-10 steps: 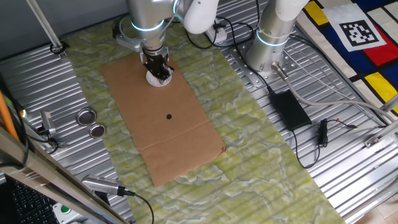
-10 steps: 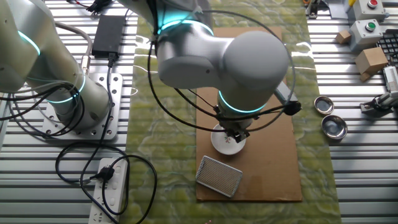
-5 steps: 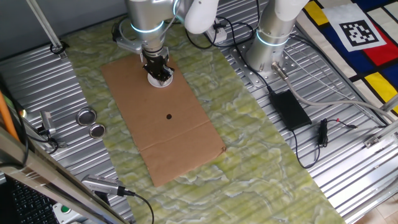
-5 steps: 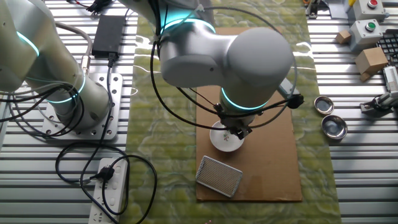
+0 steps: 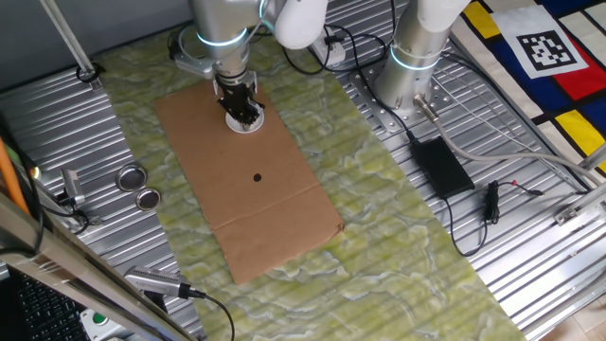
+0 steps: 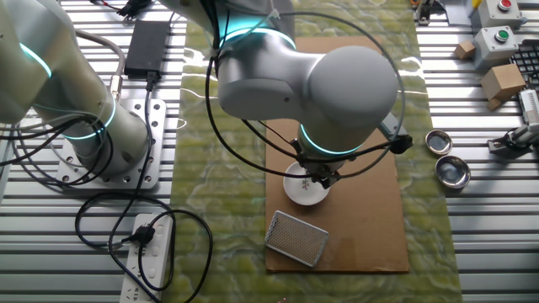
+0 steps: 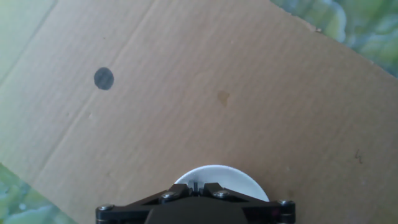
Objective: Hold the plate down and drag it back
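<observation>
The small round white plate [image 5: 245, 123] lies on the brown cardboard sheet [image 5: 275, 199] near its far end. It also shows in the other fixed view [image 6: 301, 190] and in the hand view [image 7: 221, 177] at the bottom edge. My gripper [image 5: 242, 112] stands straight above the plate with its fingers together, the tips down by the plate's rim; it also shows in the other fixed view [image 6: 320, 179] and in the hand view [image 7: 196, 185]. The arm hides part of the plate in both fixed views.
A black dot [image 5: 258, 176] marks the cardboard's middle and shows in the hand view [image 7: 104, 78]. Two silvery tins [image 5: 131, 177] [image 5: 148, 198] sit on the ribbed table to the left. A metal mesh pad [image 6: 296, 239] lies on the cardboard. A second arm's base [image 5: 407, 76], a power brick [image 5: 440, 166] and cables stand at the right.
The gripper and the plate under it have hardly moved.
</observation>
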`<state>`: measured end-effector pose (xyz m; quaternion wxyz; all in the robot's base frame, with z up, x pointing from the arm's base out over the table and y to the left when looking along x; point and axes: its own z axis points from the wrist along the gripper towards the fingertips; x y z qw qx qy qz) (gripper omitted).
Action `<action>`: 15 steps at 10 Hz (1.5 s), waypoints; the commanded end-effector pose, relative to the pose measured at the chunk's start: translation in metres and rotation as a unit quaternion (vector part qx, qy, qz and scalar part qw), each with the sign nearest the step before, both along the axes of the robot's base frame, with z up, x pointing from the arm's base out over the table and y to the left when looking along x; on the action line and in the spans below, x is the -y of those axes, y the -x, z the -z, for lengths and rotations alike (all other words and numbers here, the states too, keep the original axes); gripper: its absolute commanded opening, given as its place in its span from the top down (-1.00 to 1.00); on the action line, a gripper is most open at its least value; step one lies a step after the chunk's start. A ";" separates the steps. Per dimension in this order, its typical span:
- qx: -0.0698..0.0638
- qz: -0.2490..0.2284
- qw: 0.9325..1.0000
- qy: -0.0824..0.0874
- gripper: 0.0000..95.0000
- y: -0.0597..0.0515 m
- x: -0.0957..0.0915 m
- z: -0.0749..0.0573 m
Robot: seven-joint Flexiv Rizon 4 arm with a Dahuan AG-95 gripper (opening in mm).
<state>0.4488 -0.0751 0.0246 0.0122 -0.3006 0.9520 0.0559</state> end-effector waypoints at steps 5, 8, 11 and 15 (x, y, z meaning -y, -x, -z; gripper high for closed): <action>-0.006 0.000 1.000 0.001 1.00 -0.002 -0.003 0.000; -0.018 -0.003 1.000 0.004 1.00 -0.002 -0.005 0.001; -0.025 -0.005 1.000 0.007 1.00 -0.003 -0.006 0.001; -0.025 0.003 1.000 0.004 1.00 -0.004 -0.013 0.000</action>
